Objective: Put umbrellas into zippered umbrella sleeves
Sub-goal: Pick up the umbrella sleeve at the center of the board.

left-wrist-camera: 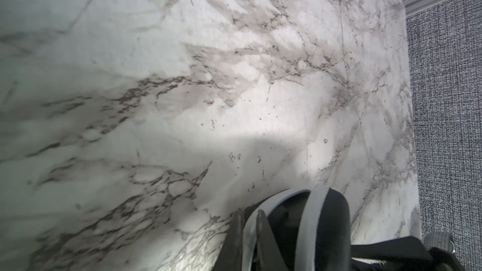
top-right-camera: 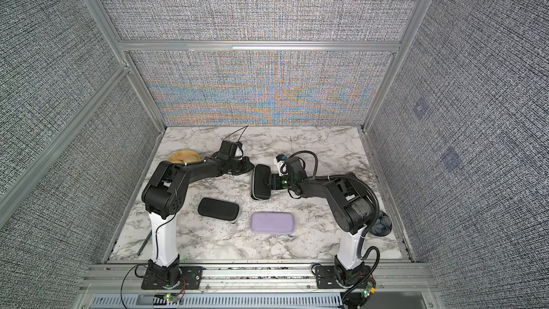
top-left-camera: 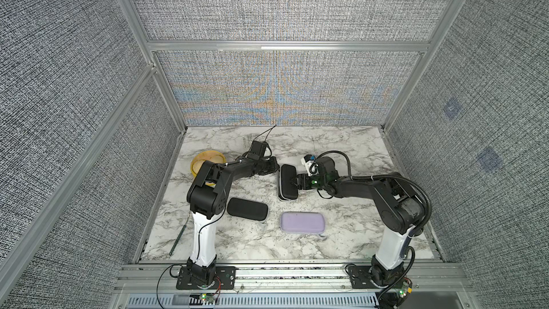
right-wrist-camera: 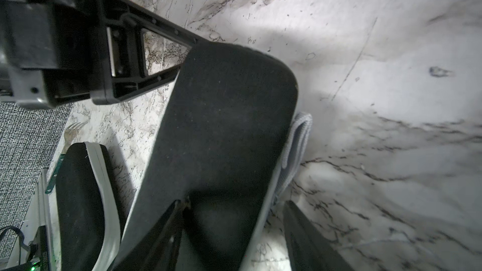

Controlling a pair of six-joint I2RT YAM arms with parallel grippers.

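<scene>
Black sleeve [top-left-camera: 285,177] lies just beyond lavender sleeve [top-left-camera: 302,223]. Left gripper [left-wrist-camera: 248,215]: fingers narrow, pinching its grey zipper edge. Right gripper [right-wrist-camera: 233,205]: fingers wide, one pressing its top.

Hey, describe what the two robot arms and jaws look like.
Both arms match: white lower segments, black joints, upper links and base plates. The left arm trails a thin black wire; the right arm carries a ribbed black hose and green lights. Jaws: black, tapered.

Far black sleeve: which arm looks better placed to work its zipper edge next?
Probably left: the left gripper pinches the far black sleeve at its grey zipper rim; the right gripper sits open across its side.
</scene>
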